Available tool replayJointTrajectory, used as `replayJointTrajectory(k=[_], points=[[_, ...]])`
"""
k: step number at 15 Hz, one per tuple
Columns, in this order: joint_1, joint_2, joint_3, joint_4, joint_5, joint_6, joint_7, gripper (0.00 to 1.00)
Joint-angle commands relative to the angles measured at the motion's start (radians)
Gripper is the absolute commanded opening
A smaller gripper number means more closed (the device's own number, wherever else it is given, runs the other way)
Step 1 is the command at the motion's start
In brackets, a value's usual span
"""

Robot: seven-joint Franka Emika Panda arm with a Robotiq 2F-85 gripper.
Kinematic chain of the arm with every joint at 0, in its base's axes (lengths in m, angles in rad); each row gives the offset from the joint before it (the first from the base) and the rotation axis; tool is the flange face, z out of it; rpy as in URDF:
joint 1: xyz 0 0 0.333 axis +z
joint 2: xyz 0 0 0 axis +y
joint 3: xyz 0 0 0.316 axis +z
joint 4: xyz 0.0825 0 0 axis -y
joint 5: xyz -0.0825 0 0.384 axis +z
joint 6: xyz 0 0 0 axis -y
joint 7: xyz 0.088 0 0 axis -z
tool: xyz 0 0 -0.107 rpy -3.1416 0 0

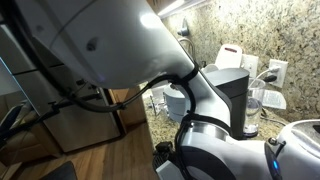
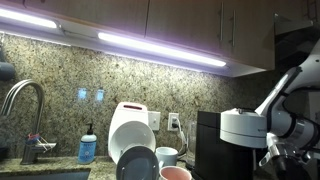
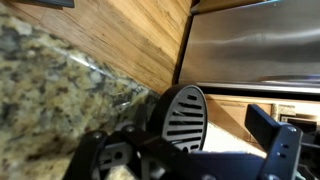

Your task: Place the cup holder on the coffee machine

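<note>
In the wrist view my gripper [image 3: 212,128] is open at the cup holder [image 3: 183,115], a round black disc with a slotted grille. The disc stands on edge, over the counter edge and the wooden floor. Its face is turned toward the right finger, and the left finger is mostly hidden behind it. The coffee machine [image 2: 236,140], black with a round silver-grey head, stands on the counter in both exterior views [image 1: 233,95]. In an exterior view my gripper [image 2: 273,150] is low at the front, by the counter edge. The disc itself does not show in either exterior view.
A white cutting board [image 2: 128,125] stands against the granite wall, with a dark plate [image 2: 137,163] and cups [image 2: 168,156] in front of it. A faucet [image 2: 25,105] and a blue soap bottle [image 2: 88,148] are further along. My arm [image 1: 110,45] blocks much of an exterior view. A steel appliance front [image 3: 255,45] stands beside the counter.
</note>
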Motion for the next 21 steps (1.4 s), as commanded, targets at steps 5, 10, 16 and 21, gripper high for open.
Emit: replayJointTrajectory(k=[5, 10, 16, 21], points=[[0.006, -0.013, 0.000, -0.022, 0.070, 0.040, -0.055, 1.00], [0.013, -0.015, -0.002, -0.027, 0.074, 0.063, -0.055, 0.49], [0.012, -0.013, 0.004, -0.027, 0.069, 0.054, -0.057, 0.05], [-0.012, -0.012, 0.004, -0.001, 0.060, -0.029, -0.056, 0.05]])
